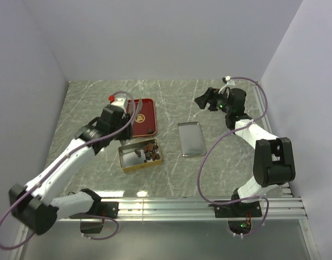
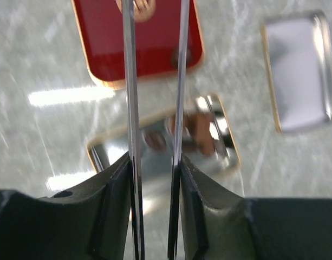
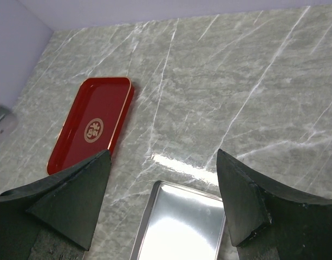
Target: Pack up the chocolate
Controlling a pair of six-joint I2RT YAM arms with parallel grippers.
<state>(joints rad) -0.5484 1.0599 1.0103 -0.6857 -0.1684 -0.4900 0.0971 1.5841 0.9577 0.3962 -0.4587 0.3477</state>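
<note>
Several dark brown chocolate pieces (image 1: 149,150) lie in the right half of the open gold tin (image 1: 126,161); in the left wrist view they show blurred (image 2: 201,130). One more chocolate piece (image 1: 149,131) sits in the near right corner of the red tray (image 1: 144,111). My left gripper (image 1: 122,120) hangs above the tray and tin, shut on a pair of thin metal tongs (image 2: 128,81). The tong tips run out of the top of the left wrist view. My right gripper (image 1: 204,100) hovers open and empty, high over the back of the table.
A silver tin lid (image 1: 191,139) lies flat to the right of the gold tin, below my right gripper (image 3: 163,157) in the right wrist view. Grey walls close in the marble table on three sides. A metal rail runs along the near edge.
</note>
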